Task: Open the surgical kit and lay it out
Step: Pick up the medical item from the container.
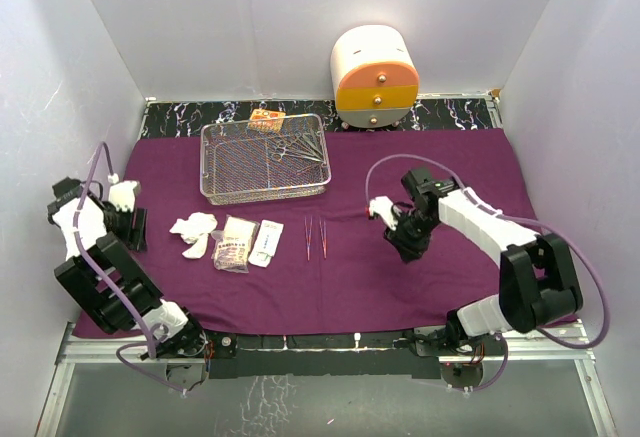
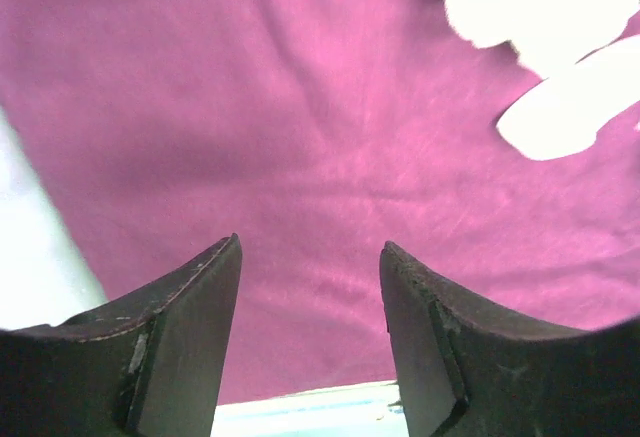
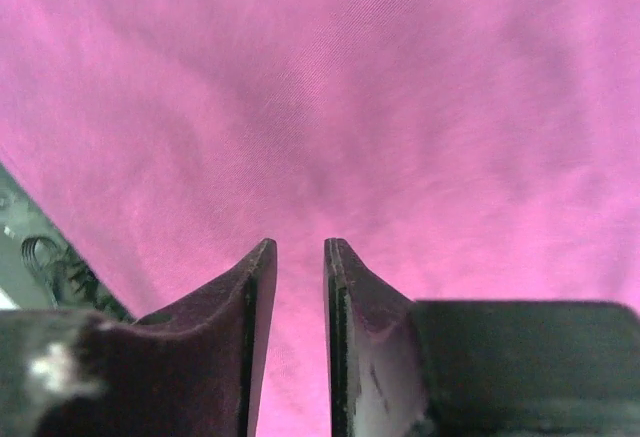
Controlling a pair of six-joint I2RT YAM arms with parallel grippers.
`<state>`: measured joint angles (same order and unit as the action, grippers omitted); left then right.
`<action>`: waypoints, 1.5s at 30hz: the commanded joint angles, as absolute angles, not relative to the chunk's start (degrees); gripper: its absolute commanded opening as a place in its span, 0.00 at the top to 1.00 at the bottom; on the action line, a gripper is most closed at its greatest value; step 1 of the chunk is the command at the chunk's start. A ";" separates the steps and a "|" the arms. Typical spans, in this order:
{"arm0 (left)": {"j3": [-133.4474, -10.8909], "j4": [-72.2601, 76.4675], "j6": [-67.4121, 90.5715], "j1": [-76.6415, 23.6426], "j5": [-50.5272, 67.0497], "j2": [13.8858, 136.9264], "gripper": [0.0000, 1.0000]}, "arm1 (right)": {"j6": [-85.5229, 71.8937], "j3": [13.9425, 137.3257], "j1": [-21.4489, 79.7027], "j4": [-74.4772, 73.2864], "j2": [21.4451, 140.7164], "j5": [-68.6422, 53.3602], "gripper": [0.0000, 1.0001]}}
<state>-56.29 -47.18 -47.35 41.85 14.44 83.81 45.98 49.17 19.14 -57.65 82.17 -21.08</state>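
Purple cloth (image 1: 350,282) lies flat on the table (image 1: 200,115), wire-mesh tray (image 1: 262,197) on it. We see our left end effector (image 2: 310,247) spread wide, our right end effector (image 3: 300,244) barely apart, both empty.

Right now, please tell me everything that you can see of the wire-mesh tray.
The wire-mesh tray is a shallow rectangular basket of silver metal wire with a thicker rim. It stands flat on the purple cloth, in the far left part, with its long side running across the table. Inside it, an orange packet sits at the far wall and thin metal forceps lie in the far right corner. The rest of its floor is bare mesh. Nothing else touches it.
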 commanded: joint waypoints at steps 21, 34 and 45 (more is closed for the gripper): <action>-100.68 -42.31 -20.13 -7.95 16.20 109.14 0.18 | 23.62 65.96 10.73 -25.22 79.87 -21.98 0.06; -116.77 -38.85 -20.64 -18.08 17.29 127.87 0.15 | 24.73 62.46 1.84 -26.35 85.12 -31.38 0.06; -121.16 -37.58 -27.11 -22.05 26.46 134.33 0.22 | 27.09 66.77 1.45 -32.39 89.18 -33.17 0.16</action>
